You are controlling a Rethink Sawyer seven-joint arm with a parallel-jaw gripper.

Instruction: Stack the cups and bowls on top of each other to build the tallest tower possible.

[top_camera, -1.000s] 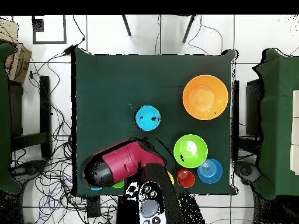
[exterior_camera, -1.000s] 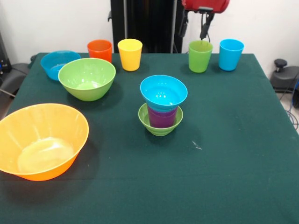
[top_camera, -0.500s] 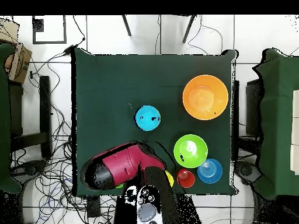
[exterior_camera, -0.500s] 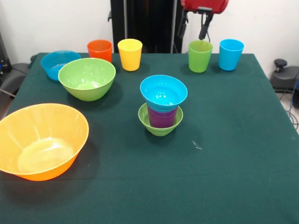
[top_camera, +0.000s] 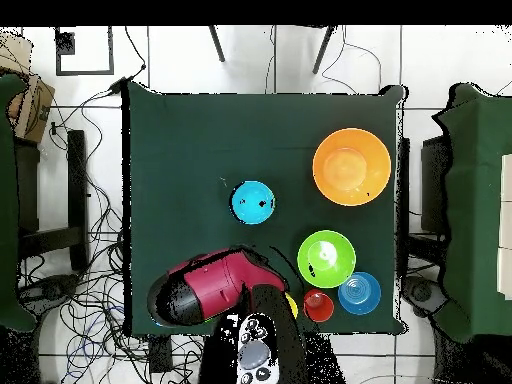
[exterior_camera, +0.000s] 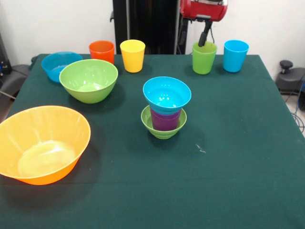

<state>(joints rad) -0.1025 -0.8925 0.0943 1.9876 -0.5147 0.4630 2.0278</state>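
Cups (exterior_camera: 132, 55) and bowls (exterior_camera: 88, 79) sit on the dark green tablecloth (exterior_camera: 238, 157); tool (exterior_camera: 204, 39) state unclear.

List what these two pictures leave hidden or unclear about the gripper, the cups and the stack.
- Gripper, front view: only a dark tip shows at the green cup's rim; open or shut is unclear.
- Overhead view: the red arm covers the gripper, the green cup and the light blue cup.
- Stack, overhead view: the small blue bowl hides the purple cup and small green bowl beneath.
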